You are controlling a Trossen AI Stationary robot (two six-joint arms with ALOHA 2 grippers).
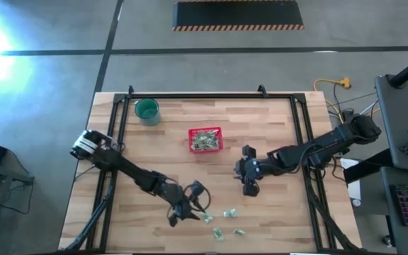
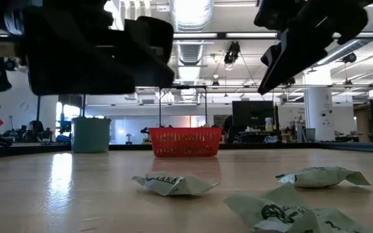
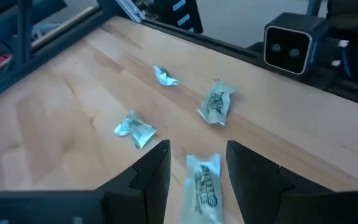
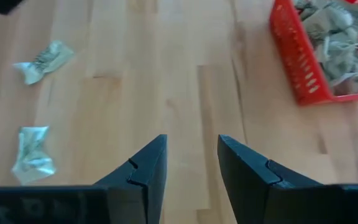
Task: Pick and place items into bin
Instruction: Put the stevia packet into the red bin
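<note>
Only left wrist view shows a packet [image 3: 204, 183] between left pincer [image 3: 197, 174] fingers

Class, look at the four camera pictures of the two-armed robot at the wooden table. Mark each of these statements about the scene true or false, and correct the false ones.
1. The small red plastic mesh basket is empty. False: it holds many pale green-and-white crinkly packets.
2. A packet lies between the open fingers of the left tool. True.
3. The right tool grips a packet. False: its open fingers hold nothing, over bare wood.
4. A round teal-green cup stands near the table's far left corner. True.
5. All loose packets lie beside the cup. False: they lie near the left tool.
</note>
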